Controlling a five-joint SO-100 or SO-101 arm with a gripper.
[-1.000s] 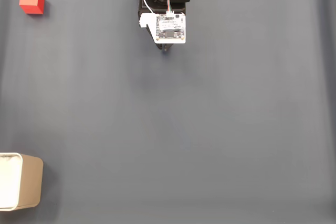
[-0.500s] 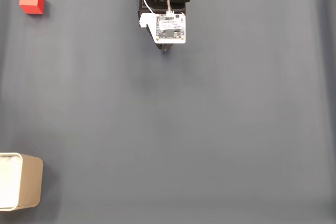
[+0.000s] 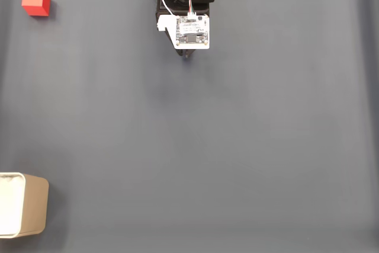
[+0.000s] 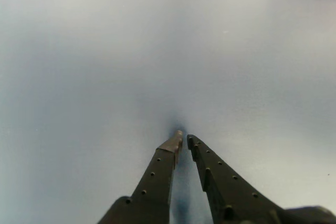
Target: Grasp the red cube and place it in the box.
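I am only getting ready: my gripper (image 4: 184, 137) is pinching together on nothing. Next I am reaching for the red cube (image 3: 35, 0), far from the box (image 3: 37, 211).

Pincer (image 4: 184, 137) closed, empty.

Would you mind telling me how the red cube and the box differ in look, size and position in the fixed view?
The red cube is bright red and solid, while the box is tan and open-topped with a pale interior. The red cube is clearly smaller than the box. The red cube sits near the upper left corner, whereas the box sits at the lower left, cut off by the frame edge. Both rest on the dark mat, apart from the gripper.
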